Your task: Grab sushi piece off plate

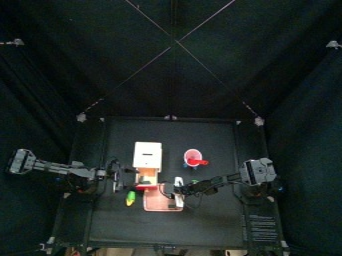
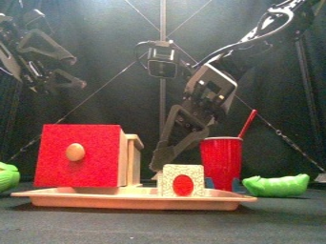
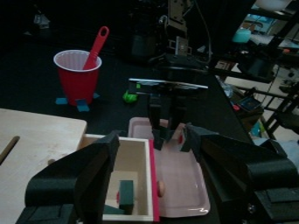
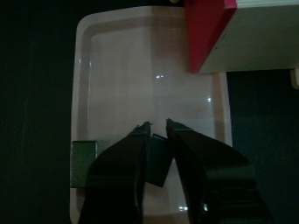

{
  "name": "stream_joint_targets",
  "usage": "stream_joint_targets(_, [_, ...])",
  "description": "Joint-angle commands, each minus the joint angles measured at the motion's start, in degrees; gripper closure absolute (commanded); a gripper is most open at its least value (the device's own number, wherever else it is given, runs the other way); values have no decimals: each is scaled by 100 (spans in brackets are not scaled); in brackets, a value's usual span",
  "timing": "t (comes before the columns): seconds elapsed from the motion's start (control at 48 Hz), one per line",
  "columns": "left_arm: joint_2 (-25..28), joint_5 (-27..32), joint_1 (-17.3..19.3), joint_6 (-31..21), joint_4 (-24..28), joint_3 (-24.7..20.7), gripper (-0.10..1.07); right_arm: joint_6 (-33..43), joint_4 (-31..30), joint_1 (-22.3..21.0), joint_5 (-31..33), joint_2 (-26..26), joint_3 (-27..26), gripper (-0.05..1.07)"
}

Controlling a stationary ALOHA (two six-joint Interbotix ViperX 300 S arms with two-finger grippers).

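Over the pink plate, the right gripper hangs with its jaws nearly closed, holding nothing. The sushi piece stands on the plate beside the red-faced box. Descending this narrow, the jaws could topple the piece instead of straddling it. The left gripper's jaws are open and empty.

The right arm reaches over the pink plate, with a white box and red cup behind.

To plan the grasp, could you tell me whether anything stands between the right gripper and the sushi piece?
Nothing visible does: the right gripper hangs above the white, red-centred sushi piece on the salmon-pink tray; the red-faced box stands aside.
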Motion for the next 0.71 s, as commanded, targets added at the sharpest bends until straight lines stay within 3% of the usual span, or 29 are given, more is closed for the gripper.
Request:
stream_joint_targets(0.0, [9,-53,9,0,-9,-132,2,0,26,-70,-18,-105,-123,45])
stream_joint_targets(0.688, [9,-53,-35,18,-229,-114,2,0,9,-141,211,-387,-316,49])
